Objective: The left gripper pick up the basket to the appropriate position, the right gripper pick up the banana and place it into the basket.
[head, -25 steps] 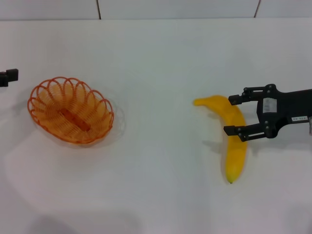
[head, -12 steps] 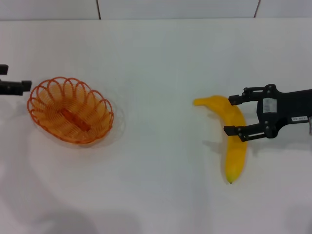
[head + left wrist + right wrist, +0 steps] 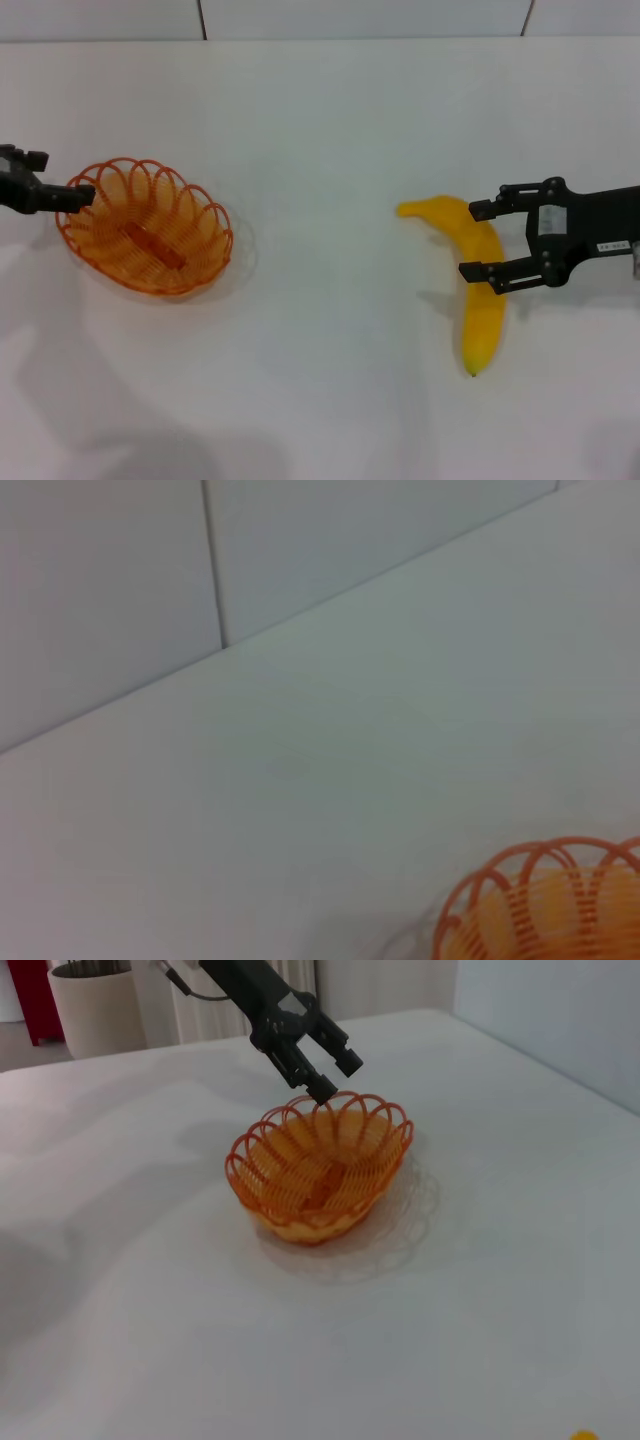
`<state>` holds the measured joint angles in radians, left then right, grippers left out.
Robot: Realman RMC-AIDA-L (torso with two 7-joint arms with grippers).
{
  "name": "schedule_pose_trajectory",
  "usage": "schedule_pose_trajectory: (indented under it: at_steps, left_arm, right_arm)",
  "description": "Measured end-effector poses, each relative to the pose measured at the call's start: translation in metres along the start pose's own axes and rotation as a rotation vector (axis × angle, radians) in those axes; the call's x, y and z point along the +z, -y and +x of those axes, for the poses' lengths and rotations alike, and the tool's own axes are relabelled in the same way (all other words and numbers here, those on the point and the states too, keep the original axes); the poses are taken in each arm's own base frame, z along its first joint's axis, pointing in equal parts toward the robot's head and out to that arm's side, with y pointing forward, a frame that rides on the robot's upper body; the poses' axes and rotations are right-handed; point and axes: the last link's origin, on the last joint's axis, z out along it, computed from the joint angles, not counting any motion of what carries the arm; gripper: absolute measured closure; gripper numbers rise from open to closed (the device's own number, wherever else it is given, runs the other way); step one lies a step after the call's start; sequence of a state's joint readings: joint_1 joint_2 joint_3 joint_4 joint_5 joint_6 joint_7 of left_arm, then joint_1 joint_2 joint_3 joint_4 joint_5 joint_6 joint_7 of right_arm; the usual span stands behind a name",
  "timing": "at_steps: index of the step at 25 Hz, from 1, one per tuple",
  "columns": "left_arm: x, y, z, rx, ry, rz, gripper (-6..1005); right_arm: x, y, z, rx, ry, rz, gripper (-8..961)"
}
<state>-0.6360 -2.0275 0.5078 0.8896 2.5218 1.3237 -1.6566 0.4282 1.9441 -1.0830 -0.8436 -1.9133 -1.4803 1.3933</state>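
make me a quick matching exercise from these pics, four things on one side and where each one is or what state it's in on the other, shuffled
Things:
1. left gripper
2. basket
3. right gripper
4. banana

States:
A. lying flat on the white table, beneath two open fingers
B. open, both fingers above the yellow fruit
C. open, tips right at the scalloped orange rim
D. standing upright on the table, nothing yellow inside

Pairs: 1-C, 2-D, 3-B, 4-A
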Motion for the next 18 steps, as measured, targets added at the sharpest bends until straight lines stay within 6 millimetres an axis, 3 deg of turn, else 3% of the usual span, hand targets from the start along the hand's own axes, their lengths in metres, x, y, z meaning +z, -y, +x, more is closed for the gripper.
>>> schedule_pose_trajectory:
  at_steps: [18]
  left_arm:
    - [0.021, -0.002, -0.009, 0.002, -0.002, 0.018, 156]
  right_arm:
    - [0.006, -0.001, -0.002, 0.011, -0.016, -0.01, 133]
